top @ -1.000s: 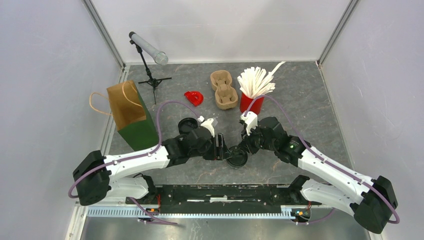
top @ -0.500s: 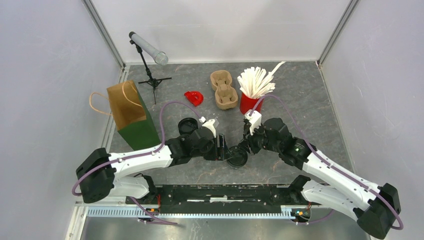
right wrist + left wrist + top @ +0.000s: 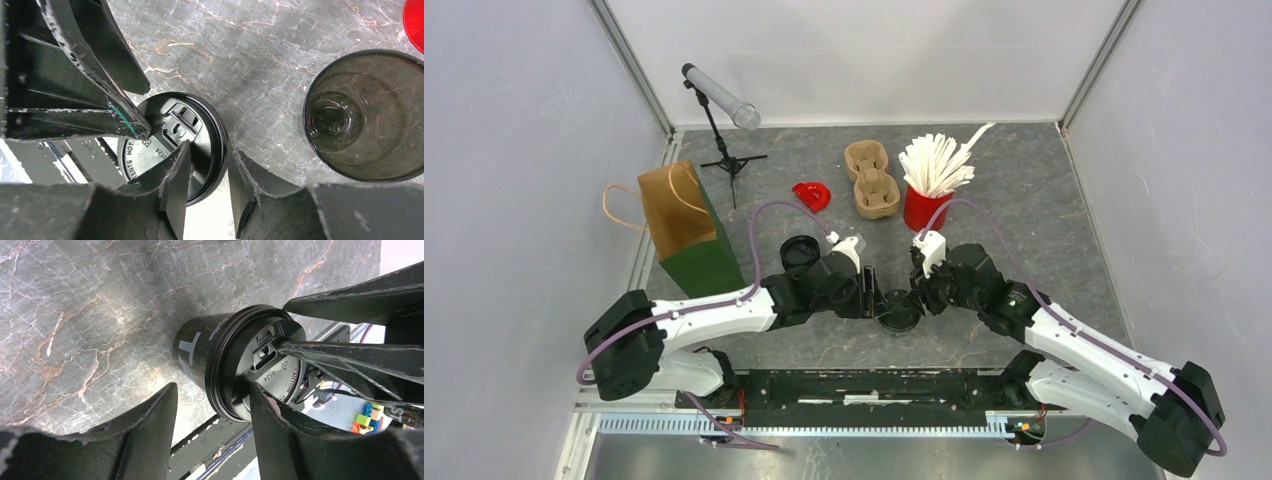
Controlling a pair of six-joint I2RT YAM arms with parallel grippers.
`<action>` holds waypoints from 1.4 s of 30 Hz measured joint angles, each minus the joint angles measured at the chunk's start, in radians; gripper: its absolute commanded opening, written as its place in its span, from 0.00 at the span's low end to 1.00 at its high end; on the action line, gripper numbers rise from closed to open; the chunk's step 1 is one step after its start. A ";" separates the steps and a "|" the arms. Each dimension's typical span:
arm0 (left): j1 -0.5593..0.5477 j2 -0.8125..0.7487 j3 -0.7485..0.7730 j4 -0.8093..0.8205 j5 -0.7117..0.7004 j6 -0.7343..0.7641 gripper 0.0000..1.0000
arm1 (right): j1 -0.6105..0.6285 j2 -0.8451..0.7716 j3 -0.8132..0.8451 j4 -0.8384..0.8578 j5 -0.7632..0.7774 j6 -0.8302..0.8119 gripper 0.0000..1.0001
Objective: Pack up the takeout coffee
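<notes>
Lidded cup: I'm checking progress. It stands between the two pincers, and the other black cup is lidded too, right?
Yes. The other black cup has a lid too: the open mouth in the right wrist view is that of a see-through tumbler. The rest is right.

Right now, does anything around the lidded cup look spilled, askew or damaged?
Nothing stands out. The lidded black cup stands upright, its lid looks evenly seated, and the table around it shows no spill. The second black cup is also upright, with its lid on.
</notes>
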 measured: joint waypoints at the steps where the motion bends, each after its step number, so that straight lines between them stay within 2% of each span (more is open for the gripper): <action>1: 0.000 0.002 0.001 0.002 0.000 0.000 0.58 | 0.000 0.003 -0.003 0.002 0.003 -0.002 0.38; 13: 0.000 0.030 0.006 0.040 0.000 0.000 0.55 | -0.001 -0.060 -0.111 0.130 0.020 0.021 0.38; 15: 0.000 0.032 0.006 0.045 0.000 0.000 0.56 | -0.002 -0.068 -0.127 0.153 0.019 0.030 0.38; 18: 0.000 0.034 0.006 0.050 -0.002 0.000 0.64 | -0.005 -0.079 -0.155 0.193 0.014 0.049 0.38; 21: 0.000 0.034 -0.003 0.056 -0.003 0.000 0.64 | -0.006 -0.097 -0.187 0.236 0.002 0.068 0.38; 29: 0.000 0.057 -0.008 0.111 0.012 0.000 0.58 | -0.009 -0.129 -0.238 0.304 -0.007 0.090 0.38; 35: -0.001 0.060 -0.009 0.124 0.014 -0.001 0.54 | -0.011 -0.139 -0.237 0.295 -0.002 0.101 0.52; 42: -0.002 0.060 -0.016 0.140 0.013 0.000 0.53 | -0.013 -0.188 -0.189 0.159 0.028 0.117 0.58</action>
